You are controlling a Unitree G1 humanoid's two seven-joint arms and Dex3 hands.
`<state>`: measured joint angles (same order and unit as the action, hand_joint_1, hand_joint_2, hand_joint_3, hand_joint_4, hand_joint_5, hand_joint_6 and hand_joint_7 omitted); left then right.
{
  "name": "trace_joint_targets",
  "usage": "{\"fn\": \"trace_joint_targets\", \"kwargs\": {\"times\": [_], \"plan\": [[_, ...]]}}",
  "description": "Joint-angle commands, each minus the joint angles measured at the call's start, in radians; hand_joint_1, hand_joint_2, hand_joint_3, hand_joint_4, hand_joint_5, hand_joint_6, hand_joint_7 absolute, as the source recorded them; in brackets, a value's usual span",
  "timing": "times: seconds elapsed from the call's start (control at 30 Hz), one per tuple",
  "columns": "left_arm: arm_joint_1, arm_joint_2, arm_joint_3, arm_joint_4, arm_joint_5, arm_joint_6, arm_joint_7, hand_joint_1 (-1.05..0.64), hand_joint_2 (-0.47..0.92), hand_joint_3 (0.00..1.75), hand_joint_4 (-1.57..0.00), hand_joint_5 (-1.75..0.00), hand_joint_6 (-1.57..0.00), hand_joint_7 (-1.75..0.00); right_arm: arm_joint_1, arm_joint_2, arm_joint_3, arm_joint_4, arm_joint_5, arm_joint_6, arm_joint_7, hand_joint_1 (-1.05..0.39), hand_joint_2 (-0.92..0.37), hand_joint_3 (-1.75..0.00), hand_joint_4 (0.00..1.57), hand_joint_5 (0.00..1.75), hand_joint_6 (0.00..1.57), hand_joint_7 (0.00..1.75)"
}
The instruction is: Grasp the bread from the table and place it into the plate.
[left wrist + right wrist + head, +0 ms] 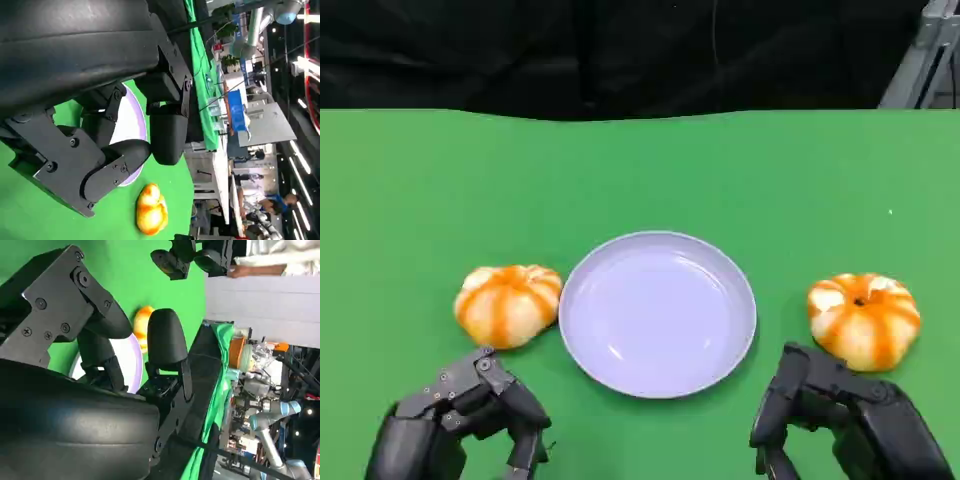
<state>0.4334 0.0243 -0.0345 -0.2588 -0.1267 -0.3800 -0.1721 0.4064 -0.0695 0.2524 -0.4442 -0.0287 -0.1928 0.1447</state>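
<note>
Beyond both hands' fingers (525, 405), untouched bread (508, 304).

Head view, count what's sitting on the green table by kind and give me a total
Bread rolls: 2, the left bread and the right bread, both on the table beside the plate.
Plates: 1, the lavender plate, nothing in it.
Total: 3 things.
The left hand and right hand hold nothing.

green table (420, 180), pale lilac plate (657, 313), two breads at 9 (507, 303) and 3 (864, 319), orange with cream stripes, maybe glazed.
</note>
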Motion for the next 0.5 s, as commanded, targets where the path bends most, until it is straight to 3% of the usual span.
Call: {"fn": "trace_joint_targets", "kwargs": {"times": [0.03, 0.5], "plan": [[-0.001, 0.011, 0.010, -0.002, -0.001, -0.007, -0.002, -0.18, 0.40, 1.29, -0.80, -1.58, -0.80, -1.36, -0.001, -0.005, -0.005, -0.004, -0.002, 0.002, -0.004, 0.06, -0.25, -1.56, 0.76, 1.75, 0.70, 1.63], [0.003, 0.004, 0.012, -0.017, 0.000, 0.015, 0.011, -0.19, 0.41, 1.27, -0.80, -1.58, -0.79, -1.36, 0.010, -0.006, 0.000, -0.023, 0.003, 0.024, -0.002, 0.06, -0.24, -1.57, 0.75, 1.75, 0.69, 1.64]]}}
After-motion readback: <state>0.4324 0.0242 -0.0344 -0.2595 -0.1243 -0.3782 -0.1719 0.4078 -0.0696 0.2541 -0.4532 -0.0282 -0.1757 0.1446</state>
